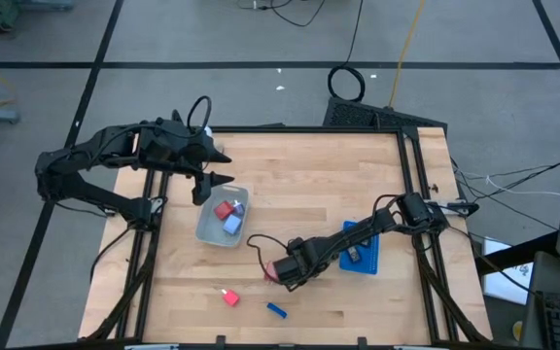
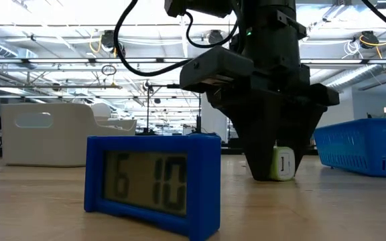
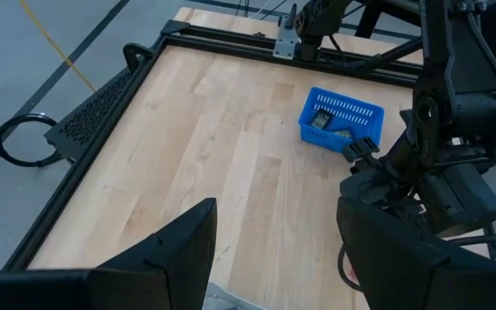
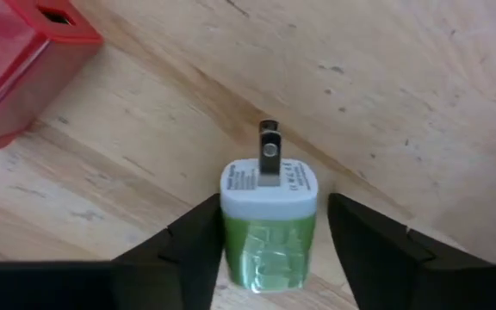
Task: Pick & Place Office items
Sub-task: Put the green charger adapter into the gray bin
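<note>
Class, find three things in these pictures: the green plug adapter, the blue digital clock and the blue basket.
green plug adapter (image 4: 268, 232), right wrist view, its green body.
blue digital clock (image 2: 153, 181), low view, its display face.
blue basket (image 3: 341, 114), left wrist view, its slotted wall.

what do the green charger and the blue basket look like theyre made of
Green charger: apparently hard plastic, glossy green body under a matte white printed face, with a metal prong. Blue basket: seemingly moulded plastic, uniform colour, walls slotted all round. Tabletop: wood, with visible grain and plank seams.
</note>
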Action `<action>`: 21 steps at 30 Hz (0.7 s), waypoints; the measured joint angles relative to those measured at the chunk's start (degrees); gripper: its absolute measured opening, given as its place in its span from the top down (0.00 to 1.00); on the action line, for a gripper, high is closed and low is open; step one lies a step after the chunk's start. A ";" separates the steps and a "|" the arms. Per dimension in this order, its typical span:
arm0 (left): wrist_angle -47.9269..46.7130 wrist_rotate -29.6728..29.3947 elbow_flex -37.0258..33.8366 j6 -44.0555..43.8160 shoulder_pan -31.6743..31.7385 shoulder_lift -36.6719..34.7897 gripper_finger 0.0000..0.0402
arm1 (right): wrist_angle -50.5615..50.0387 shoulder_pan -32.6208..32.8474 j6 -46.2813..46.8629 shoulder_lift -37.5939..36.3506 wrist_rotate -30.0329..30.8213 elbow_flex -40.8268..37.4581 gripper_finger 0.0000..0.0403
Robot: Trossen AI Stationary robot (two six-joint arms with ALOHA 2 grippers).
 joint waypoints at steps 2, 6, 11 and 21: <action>0.00 -0.02 -0.01 0.02 0.00 0.00 0.39 | 0.08 0.00 -0.64 0.00 0.08 0.00 0.57; 0.00 -0.02 -0.02 0.02 0.00 0.02 0.39 | 0.44 -0.02 -0.76 0.00 0.26 0.00 0.68; 0.00 -0.02 -0.02 0.02 0.00 0.00 0.39 | 0.89 -0.04 -1.23 -0.28 0.43 0.00 0.69; 3.16 0.54 -0.02 -4.43 0.00 0.00 0.39 | 3.09 -0.36 -1.21 -3.72 4.52 0.00 0.68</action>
